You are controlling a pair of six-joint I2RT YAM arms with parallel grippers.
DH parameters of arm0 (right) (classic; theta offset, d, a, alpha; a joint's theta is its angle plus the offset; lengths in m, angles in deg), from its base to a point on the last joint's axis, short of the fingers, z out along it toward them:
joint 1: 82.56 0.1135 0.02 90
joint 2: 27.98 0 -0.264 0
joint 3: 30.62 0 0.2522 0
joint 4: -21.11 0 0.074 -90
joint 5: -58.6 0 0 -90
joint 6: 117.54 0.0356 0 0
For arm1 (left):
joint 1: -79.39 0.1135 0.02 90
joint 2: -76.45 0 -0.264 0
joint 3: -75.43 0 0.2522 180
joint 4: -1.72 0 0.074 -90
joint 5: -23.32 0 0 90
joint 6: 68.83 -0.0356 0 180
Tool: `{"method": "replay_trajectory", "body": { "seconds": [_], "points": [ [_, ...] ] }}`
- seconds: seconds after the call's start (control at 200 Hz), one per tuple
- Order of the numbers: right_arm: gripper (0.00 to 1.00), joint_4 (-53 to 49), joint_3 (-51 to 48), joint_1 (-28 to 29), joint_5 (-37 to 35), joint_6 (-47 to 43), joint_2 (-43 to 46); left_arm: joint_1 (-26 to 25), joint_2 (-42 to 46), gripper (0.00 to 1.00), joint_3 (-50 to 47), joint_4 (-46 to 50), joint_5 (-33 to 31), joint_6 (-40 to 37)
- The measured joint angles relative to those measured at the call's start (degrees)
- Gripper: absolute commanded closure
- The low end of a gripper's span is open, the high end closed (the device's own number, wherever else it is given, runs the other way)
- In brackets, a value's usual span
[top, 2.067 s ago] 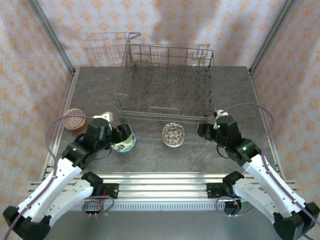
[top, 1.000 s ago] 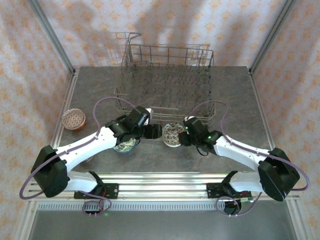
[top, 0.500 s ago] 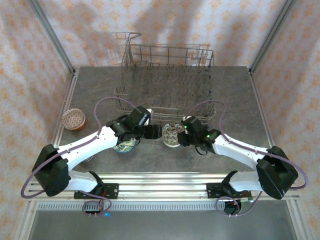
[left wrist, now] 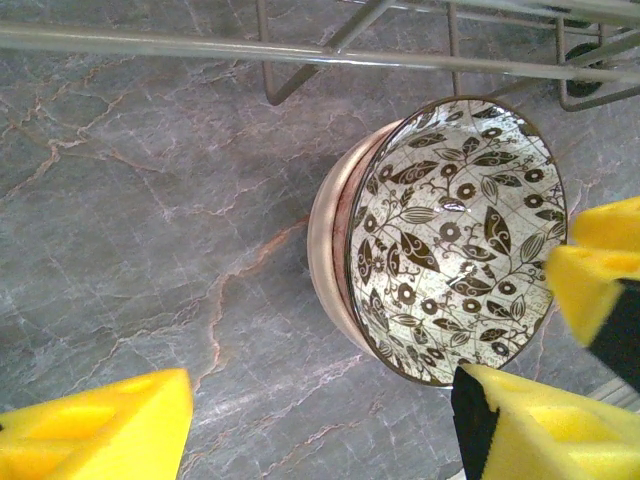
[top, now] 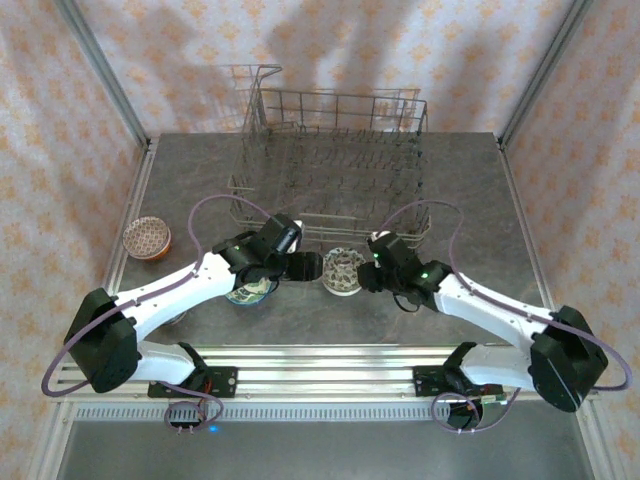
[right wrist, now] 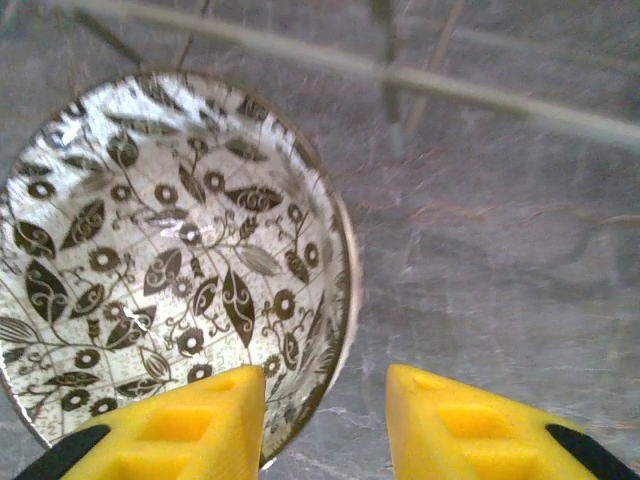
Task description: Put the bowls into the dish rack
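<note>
Bowl (right wrist: 170, 260) rim betw. R jaws

Lab booth staged as a kitchen: wallpaper panels (top: 330, 50) on metal posts (top: 102, 70), stone-look table (top: 470, 190), dish rack (top: 335, 170) at 12 o'clock, mounting rail (top: 330, 360) at 6.

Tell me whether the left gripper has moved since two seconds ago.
Yes. The left gripper has swung right along the dish rack's front edge, ending beside the leaf-patterned bowl.
</note>
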Motion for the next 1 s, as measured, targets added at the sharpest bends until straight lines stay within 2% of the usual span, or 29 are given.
{"method": "replay_trajectory", "body": {
  "seconds": [0.15, 0.35, 0.631, 1.001],
  "points": [
    [0.57, 0.0, 0.11, 0.0, -2.27, 0.66, 0.79, 0.02, 0.0, 0.29, -0.02, 0.02, 0.0, 0.0],
    [0.56, 0.0, 2.82, 0.0, -2.12, 0.28, -6.93, 0.0, 0.31, 0.28, -0.02, 0.2, -0.17, 0.02],
    [0.67, 1.29, 5.46, 0.07, -0.63, 0.37, -10.12, 0.02, 3.26, 0.28, -0.13, 1.97, -0.79, -0.15],
    [0.75, 1.46, 5.75, 3.02, 4.52, 0.07, -11.3, 0.02, 5.99, 0.27, -1.75, 4.42, -1.95, -0.63]
  ]
}}
